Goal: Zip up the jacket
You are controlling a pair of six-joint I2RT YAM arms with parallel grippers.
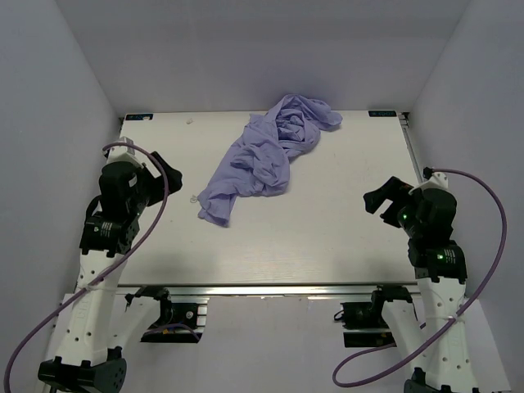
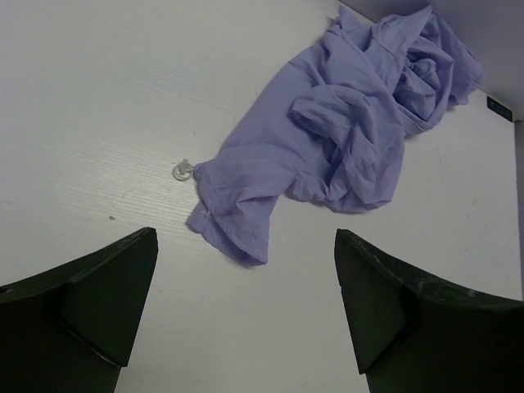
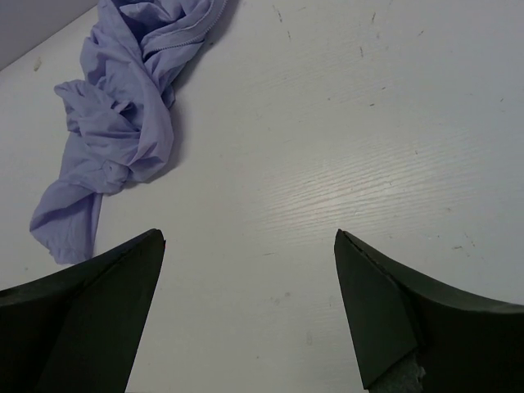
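Gaping wide, left gripper (image 2: 246, 236) and right gripper (image 3: 250, 237) hold nothing.

Jacket (image 2: 344, 139) lies crumpled on tabletop (image 2: 98, 98), bunched toward 1 o'clock, one narrow end trailing to centre frame. Small clear ring (image 2: 182, 171) sits just beside that end, at its 10 o'clock. Left tool (image 2: 246, 246) fingers spread wide, gripping nothing.
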